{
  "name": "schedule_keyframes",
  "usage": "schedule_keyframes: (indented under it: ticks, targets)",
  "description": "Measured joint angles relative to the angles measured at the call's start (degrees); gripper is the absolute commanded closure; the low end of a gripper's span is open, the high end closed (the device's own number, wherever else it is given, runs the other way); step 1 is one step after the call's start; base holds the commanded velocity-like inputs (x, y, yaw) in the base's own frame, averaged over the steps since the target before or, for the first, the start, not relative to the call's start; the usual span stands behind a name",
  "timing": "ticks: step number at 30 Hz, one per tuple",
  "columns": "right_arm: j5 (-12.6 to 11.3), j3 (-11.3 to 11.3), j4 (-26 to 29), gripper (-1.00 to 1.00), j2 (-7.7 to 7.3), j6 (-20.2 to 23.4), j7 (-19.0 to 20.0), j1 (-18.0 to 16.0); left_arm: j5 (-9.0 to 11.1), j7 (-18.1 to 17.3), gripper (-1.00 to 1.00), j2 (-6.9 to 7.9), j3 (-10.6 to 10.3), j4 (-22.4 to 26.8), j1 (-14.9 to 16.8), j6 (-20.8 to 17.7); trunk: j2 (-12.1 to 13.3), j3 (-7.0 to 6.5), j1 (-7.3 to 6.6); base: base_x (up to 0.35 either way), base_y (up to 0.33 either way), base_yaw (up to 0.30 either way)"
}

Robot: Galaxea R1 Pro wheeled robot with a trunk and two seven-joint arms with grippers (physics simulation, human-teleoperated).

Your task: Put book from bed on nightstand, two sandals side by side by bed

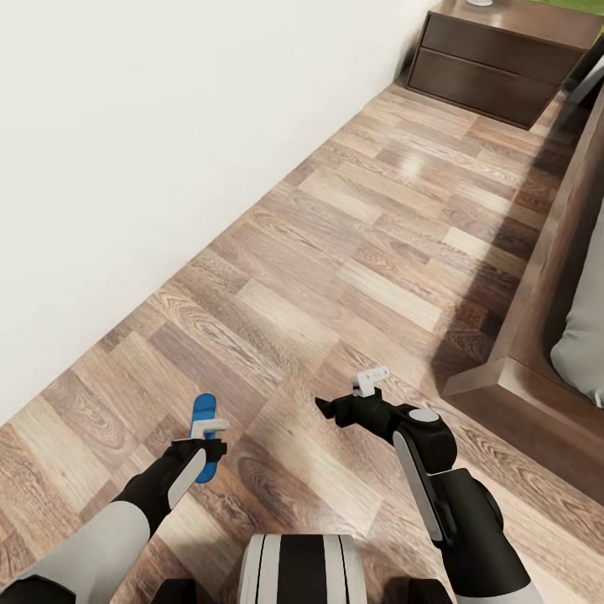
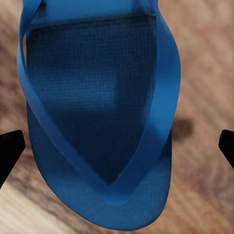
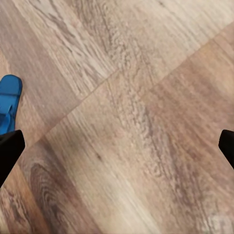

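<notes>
No text, label or number is legible anywhere.

A sandal (image 1: 204,436) lies on the floor (image 1: 352,252) under the left hand (image 1: 210,429), the wall (image 1: 126,168) to its left. The bed (image 1: 545,319) runs along the right, with the nightstand (image 1: 495,59) ahead beside it, against the wall.

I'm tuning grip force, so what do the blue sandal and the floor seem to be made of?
The sandal looks like soft foam or rubber: matte blue, with a fine dotted footbed texture and smooth straps. The floor looks like wood plank or laminate: printed grain, staggered boards, slight sheen. Being renders, both are guesses.
</notes>
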State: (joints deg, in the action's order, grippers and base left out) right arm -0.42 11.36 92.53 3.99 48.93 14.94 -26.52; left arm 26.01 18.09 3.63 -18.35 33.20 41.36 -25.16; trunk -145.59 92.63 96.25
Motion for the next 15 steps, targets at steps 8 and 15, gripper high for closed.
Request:
schedule_keyframes:
  ticks: [8, 15]
  targets:
    - [0.05, 1.60, 0.00, -1.00, -0.08, 0.00, -0.01, 0.03, -0.14, 0.01, -1.00, -0.03, -0.13, 0.00, -0.06, 0.18, 0.00, 0.00, 0.00, 0.000, 0.000, 0.000]
    - [0.07, 2.25, 0.00, -1.00, -0.06, 0.00, -0.02, 0.08, -0.04, -0.19, -1.00, 0.14, -0.16, 0.00, -0.08, 0.30, 0.00, 0.00, 0.00, 0.000, 0.000, 0.000]
